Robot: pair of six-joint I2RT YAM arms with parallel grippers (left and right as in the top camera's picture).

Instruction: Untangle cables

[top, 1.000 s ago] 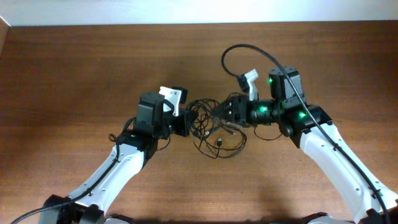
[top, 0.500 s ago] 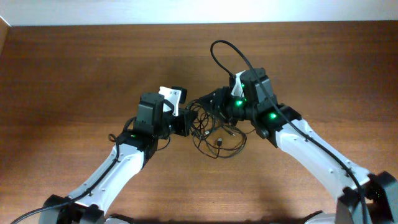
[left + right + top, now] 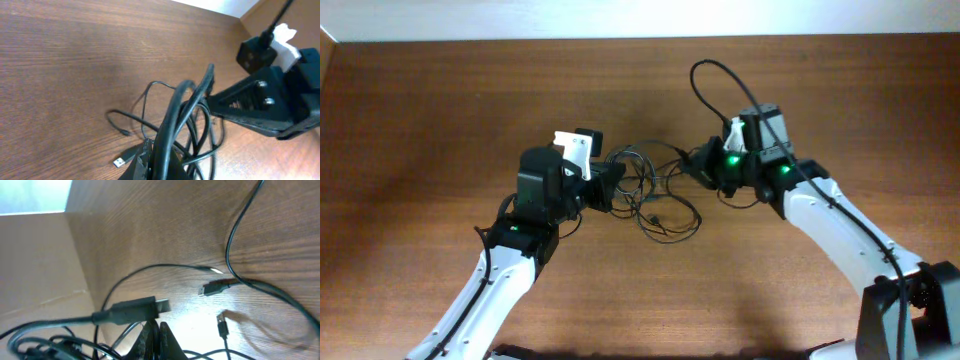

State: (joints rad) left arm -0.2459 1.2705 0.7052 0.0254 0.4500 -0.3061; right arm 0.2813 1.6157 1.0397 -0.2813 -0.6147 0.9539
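Cables: several thin black cords in one knotted bunch, between the two claws, with slack loops spilling onto the counter below the line that joins them.

Left claw: clamped together on a thin cord or two. In its wrist view the strands rise straight out of the tips and fan away ahead. Purpose, as judged: an anchor, pinning one side of the knot so a pull from the other side has something to work against.

Right claw: tips pressed together at the far edge of the bunch, facing the left claw. A cord ending in a flat plug crosses just above its tips. Whether a strand is actually pinched between them cannot be told from the wrist view, though the placement suggests a grip was intended.

Loose ends: a silver-tipped plug lies on the counter just right of the left claw; two smaller plugs lie beyond the right claw, apart from the knot.

Status: tangle not yet opened; strands between the claws show plenty of slack.
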